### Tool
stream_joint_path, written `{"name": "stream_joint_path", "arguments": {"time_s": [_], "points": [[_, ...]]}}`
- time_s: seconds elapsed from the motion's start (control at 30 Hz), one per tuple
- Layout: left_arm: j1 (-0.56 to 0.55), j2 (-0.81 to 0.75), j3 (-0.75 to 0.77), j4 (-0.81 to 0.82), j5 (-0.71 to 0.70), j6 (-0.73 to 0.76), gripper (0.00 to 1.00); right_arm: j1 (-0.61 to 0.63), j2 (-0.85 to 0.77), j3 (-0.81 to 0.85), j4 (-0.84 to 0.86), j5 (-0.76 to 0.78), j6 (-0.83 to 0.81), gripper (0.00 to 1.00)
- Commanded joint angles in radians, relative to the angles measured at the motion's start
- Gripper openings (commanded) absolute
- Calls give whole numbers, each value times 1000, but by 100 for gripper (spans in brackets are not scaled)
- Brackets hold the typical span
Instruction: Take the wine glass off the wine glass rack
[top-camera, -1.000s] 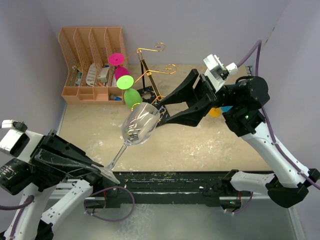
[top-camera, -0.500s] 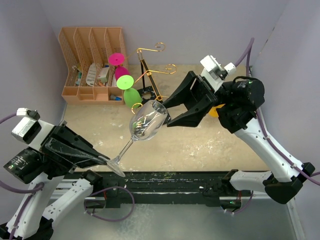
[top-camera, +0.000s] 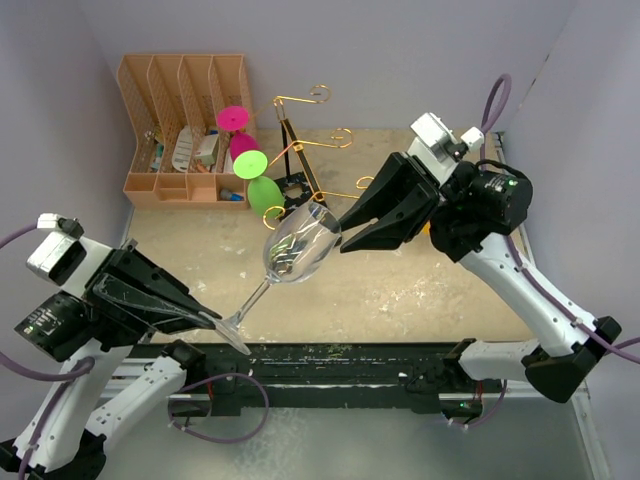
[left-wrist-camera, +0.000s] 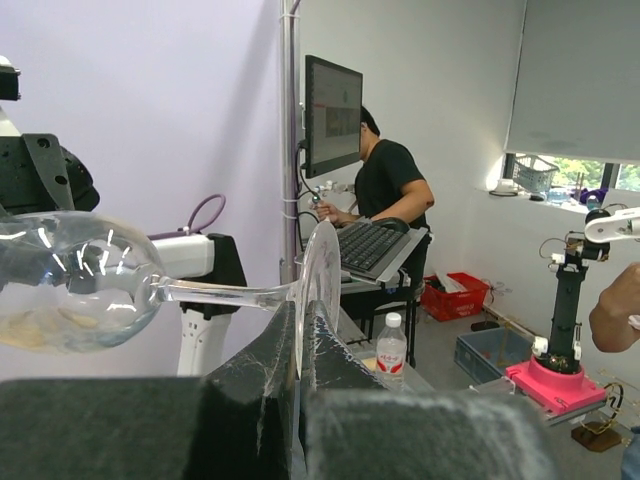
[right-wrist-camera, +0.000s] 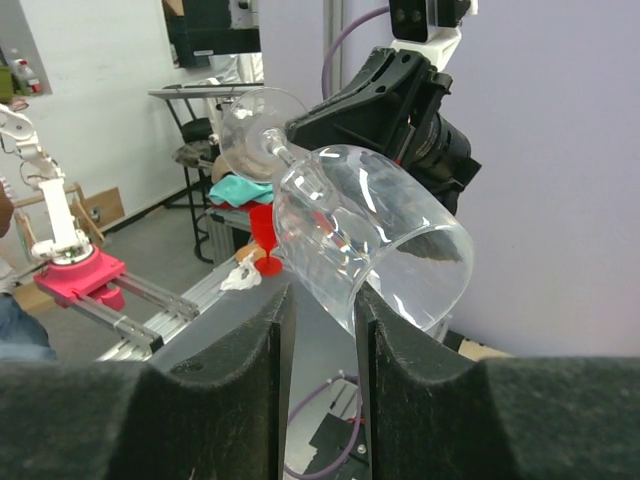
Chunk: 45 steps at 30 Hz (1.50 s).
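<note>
Wine glass (top-camera: 295, 245) was off the wine glass rack (top-camera: 293, 150). It was up in the air over the table (top-camera: 420, 290), in front of the rack and near it. The glass was clear and lay on its side, tipped up a bit. Its round foot pointed at your left arm and its open mouth pointed at your right arm.

Your left gripper (top-camera: 212, 325) was closed tight on the foot. Its wrist camera showed the thin foot pinched between the 2 fingers (left-wrist-camera: 250, 380), with the stem and bowl sticking out to the side.

Your right gripper (top-camera: 343, 235) was at the mouth of the glass. In its wrist camera, the rim of the bowl dipped into the small gap between its 2 fingers (right-wrist-camera: 250, 350). The jaws stood a little apart. You could not tell from the pictures if they pressed on the glass.

The rack stood at the back of the table, with gold wire arms and curly ends on a dark base. 1 pink glass (top-camera: 236, 125) and 1 green glass (top-camera: 262, 195) were just beside it. They sat between the rack and the orange organiser (top-camera: 135, 100) in the back left corner. You could not tell if they hung on the rack.
</note>
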Motion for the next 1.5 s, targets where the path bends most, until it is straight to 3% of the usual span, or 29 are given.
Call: {"name": "stream_joint_path", "arguments": {"time_s": [0.0,0.2,0.4,0.43,0.53,0.7,0.73,0.87,0.93,1.03,1.17,1.27,1.47], "points": [[1,35,-1,74,-46,2,0,2,11,-3,245,-22,177,32],[1,57,-19,118,-46,-13,0,2,43,5,374,-22,274,30],[1,86,-9,202,-41,-63,0,2,54,14,394,-26,288,29],[1,87,-9,198,-40,-63,0,3,54,14,396,-29,290,26],[1,83,-11,188,-39,-57,0,3,58,14,418,-38,303,0],[1,61,-16,86,-31,-6,0,4,49,8,388,-55,284,0],[1,48,-17,31,-33,25,5,4,45,3,371,-63,268,0],[1,-37,-9,-270,-65,214,42,3,29,0,349,-81,243,0],[1,-94,11,-493,-111,345,49,3,19,5,331,-86,223,0],[1,-175,70,-844,-243,552,60,0,-10,25,125,-82,72,0],[1,-235,135,-1149,-402,716,63,-2,-80,111,-483,41,-392,0],[1,-245,177,-1274,-494,771,63,-3,-103,210,-800,189,-637,0],[1,-232,200,-1386,-602,815,62,-3,-95,358,-1100,568,-832,0]]}}
